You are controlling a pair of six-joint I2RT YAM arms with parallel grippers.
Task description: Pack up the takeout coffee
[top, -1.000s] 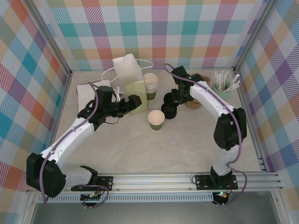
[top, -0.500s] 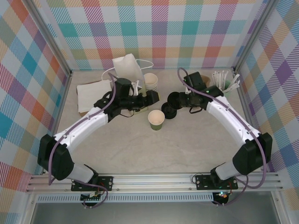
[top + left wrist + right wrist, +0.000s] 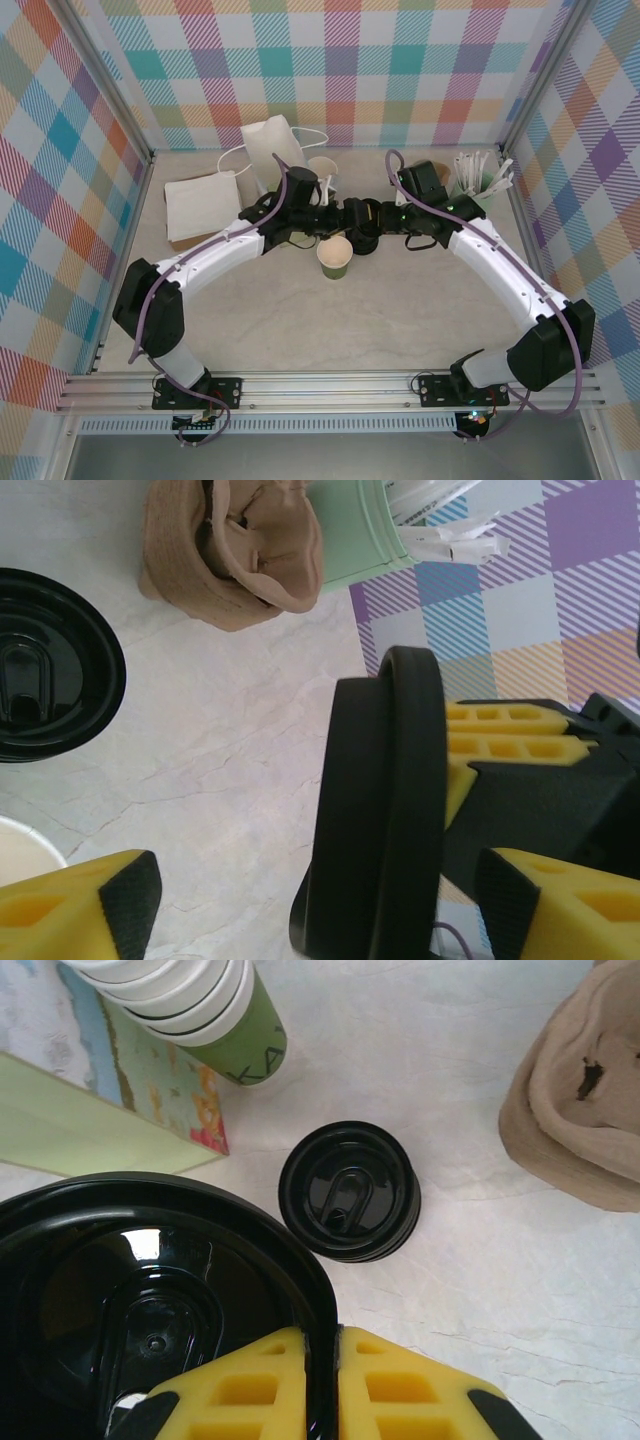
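Centrally, green cup open-topped, right hand pinching black lid, left hand spread wide.

Overhead, the top camera is looking down from above and behind the arm bases, taking in the whole table. The left wrist camera is peering close past the left end effector, the right wrist camera steeply down over the right end effector. Both are sharing the black lid in the right end effector's fingers, the lid stack just beyond, and the tan wad farther out.
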